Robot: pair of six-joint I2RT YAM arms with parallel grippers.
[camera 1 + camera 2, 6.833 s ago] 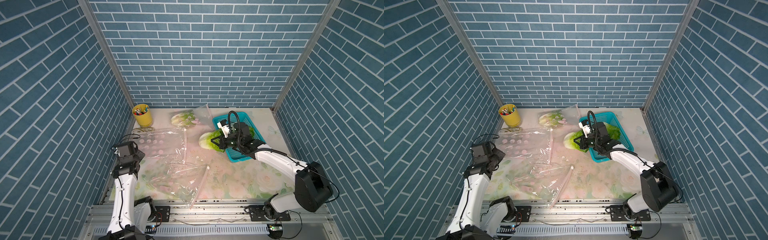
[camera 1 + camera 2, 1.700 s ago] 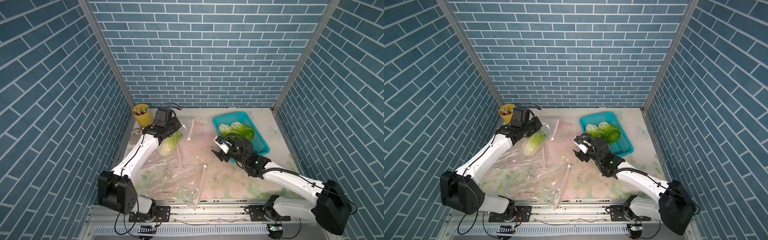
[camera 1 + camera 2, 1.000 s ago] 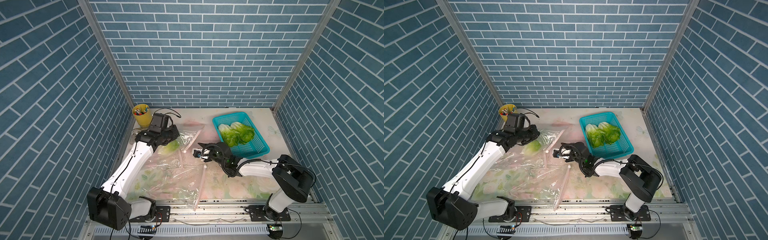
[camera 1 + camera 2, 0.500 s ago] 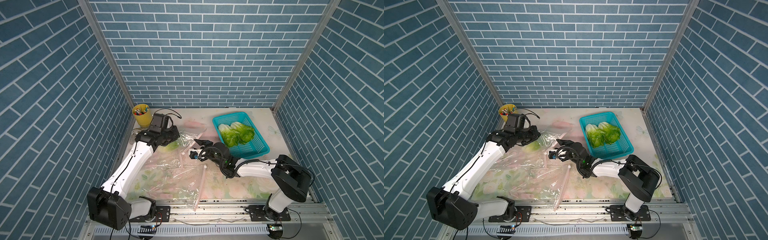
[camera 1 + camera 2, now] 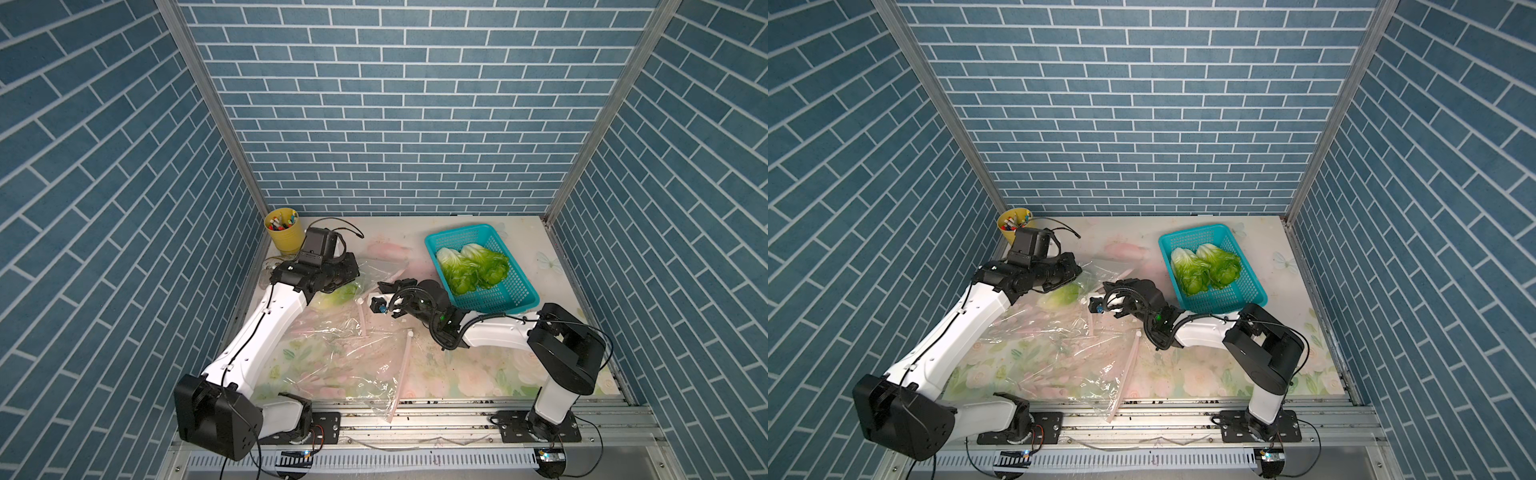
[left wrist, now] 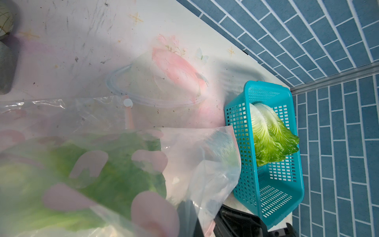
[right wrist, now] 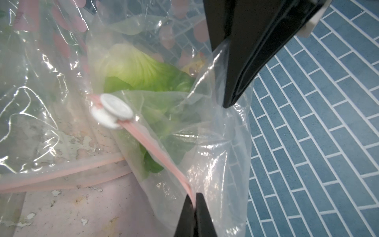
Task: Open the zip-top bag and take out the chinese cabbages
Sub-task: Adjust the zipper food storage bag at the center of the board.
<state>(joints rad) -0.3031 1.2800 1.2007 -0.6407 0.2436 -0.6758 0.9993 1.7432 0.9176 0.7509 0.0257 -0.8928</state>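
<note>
R end effector [image 7: 194, 197] closed onto bag [image 7: 217, 164] zip; cabbage [image 7: 139, 71] inside, just ahead.

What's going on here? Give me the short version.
Both arms are working on one zip-top bag. The left gripper is shut on its clear plastic, and the right gripper is pinched shut on the pink zip strip, past the white slider. One chinese cabbage lies inside that bag, not yet out. Two cabbages already lie in the teal basket. Other clear bags lie flat on the table.
</note>
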